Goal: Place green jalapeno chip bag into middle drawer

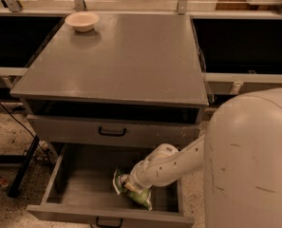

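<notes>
The green jalapeno chip bag (pixel 132 193) is crinkled, green with a white panel. It sits low inside the open middle drawer (pixel 79 186), right of centre and near the front wall. My gripper (pixel 127 183) reaches down into the drawer from the right and is shut on the top of the bag. The white arm (pixel 171 165) hides most of the gripper. The drawer's black pull handle (pixel 107 222) shows at the bottom edge.
The shut upper drawer front (pixel 112 132) with a black handle overhangs the back of the open drawer. A beige bowl (pixel 82 21) stands at the far left of the cabinet top (pixel 131 61). My white body (pixel 254 160) fills the right. A black stand leg (pixel 24 167) is on the left floor.
</notes>
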Tool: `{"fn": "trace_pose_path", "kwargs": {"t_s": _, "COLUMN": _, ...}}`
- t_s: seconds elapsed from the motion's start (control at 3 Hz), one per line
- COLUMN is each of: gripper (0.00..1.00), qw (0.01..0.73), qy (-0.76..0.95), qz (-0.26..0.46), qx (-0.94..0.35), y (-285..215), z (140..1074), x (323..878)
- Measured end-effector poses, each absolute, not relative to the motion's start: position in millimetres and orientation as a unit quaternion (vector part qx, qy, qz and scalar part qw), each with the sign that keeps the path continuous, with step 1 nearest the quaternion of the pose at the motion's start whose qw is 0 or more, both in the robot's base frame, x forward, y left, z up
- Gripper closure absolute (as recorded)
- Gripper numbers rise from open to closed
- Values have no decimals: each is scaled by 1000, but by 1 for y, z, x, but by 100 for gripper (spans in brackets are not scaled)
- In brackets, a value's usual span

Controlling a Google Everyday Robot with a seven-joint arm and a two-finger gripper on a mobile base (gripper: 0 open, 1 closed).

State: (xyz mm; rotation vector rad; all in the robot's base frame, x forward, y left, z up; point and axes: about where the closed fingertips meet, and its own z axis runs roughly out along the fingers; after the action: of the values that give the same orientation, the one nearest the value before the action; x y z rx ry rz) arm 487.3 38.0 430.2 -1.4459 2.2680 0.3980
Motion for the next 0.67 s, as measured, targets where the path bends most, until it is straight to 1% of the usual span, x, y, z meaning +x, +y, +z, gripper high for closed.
{"fn": "trace_pose_path", "kwargs": {"t_s": 0.67, "gripper": 100, "qw": 198, "qy": 820, "qz": 147, "qx": -516, "y": 37, "z": 415, "x": 485}}
